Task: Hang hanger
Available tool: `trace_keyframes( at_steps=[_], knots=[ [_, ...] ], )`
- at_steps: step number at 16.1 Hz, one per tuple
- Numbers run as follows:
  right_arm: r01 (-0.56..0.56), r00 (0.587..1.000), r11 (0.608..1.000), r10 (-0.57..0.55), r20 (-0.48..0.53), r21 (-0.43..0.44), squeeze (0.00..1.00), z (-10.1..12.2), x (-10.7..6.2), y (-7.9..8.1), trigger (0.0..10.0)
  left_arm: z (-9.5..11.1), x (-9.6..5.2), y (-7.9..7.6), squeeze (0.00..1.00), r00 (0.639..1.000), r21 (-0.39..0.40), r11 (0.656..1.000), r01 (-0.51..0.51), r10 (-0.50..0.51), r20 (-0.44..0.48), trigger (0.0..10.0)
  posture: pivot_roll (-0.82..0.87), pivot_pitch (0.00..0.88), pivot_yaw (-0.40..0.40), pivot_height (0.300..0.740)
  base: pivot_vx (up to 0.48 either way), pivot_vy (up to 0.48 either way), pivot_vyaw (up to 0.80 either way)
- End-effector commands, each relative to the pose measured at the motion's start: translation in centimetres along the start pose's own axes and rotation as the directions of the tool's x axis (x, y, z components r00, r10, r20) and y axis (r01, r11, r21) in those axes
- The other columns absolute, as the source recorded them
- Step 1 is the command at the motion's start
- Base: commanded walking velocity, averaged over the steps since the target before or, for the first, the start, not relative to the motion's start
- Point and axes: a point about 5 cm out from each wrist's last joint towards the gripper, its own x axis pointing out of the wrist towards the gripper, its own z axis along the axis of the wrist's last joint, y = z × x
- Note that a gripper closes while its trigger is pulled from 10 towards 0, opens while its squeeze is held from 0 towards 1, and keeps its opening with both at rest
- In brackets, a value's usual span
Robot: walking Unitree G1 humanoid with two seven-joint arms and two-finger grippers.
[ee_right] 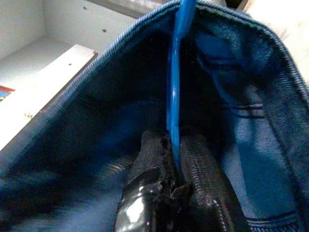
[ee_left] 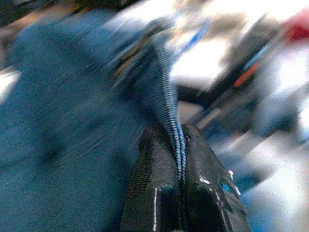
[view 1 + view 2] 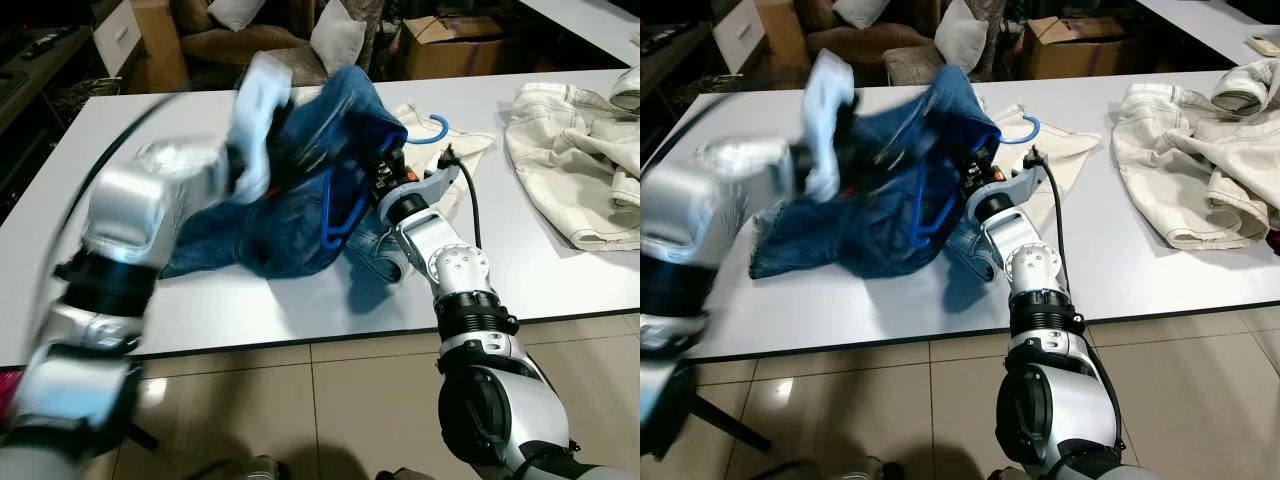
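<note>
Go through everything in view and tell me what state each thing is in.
Blue denim garment: bunched on the white table, edge pinched by left claw.
Blue plastic hanger: inside the denim, gripped by right claw.
Cream jacket: lying crumpled.
Cardboard box: flaps open.

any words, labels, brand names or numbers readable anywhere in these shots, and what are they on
No text can be read in any view.
Cardboard box behind the table: no legible print.
Blue denim garment and blue hanger: no tag or brand shows.
Cream garment: no label shows.
Left gripper and right gripper: only bare black fingers, and the left wrist view is blurred.
</note>
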Motion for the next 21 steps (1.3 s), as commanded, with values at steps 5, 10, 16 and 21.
trace_keyframes(
  at_steps=[5, 10, 16, 21],
  knots=[
    [0.093, 0.994, 0.988, -0.086, 0.063, -0.126, 0.0, -0.4, 1.0, 0.7, 10.0, -0.6, -2.5, 1.7, 0.0, 0.998, -0.073, 0.995, -0.068, 0.066, -0.022, 0.0, 0.02, 0.0, 0.018, 0.74, 0.0, 0.0, 0.0],
    [0.198, 0.958, 0.979, -0.185, 0.221, -0.037, 0.0, -1.6, 2.1, 1.7, 10.0, 1.8, 0.6, -5.1, 0.0, 0.943, -0.305, 0.897, 0.32, -0.269, 0.196, 0.0, 0.02, 0.0, 0.022, 0.74, 0.0, 0.0, 0.0],
    [0.293, 0.955, 0.951, -0.287, 0.068, -0.097, 0.0, -4.1, 1.9, 0.1, 10.0, 7.1, 2.3, -4.7, 0.0, 0.87, -0.5, 0.776, 0.384, -0.122, 0.477, 0.0, -0.01, 0.0, 0.039, 0.74, 0.0, 0.0, 0.0],
    [0.194, 0.955, 0.967, -0.224, -0.193, -0.167, 0.0, -6.2, 1.1, 0.4, 10.0, 8.9, 1.0, 0.3, 0.0, 0.85, -0.606, 0.761, 0.231, 0.146, 0.507, 0.0, -0.02, 0.0, 0.038, 0.74, 0.0, 0.0, 0.0]
  ],
)
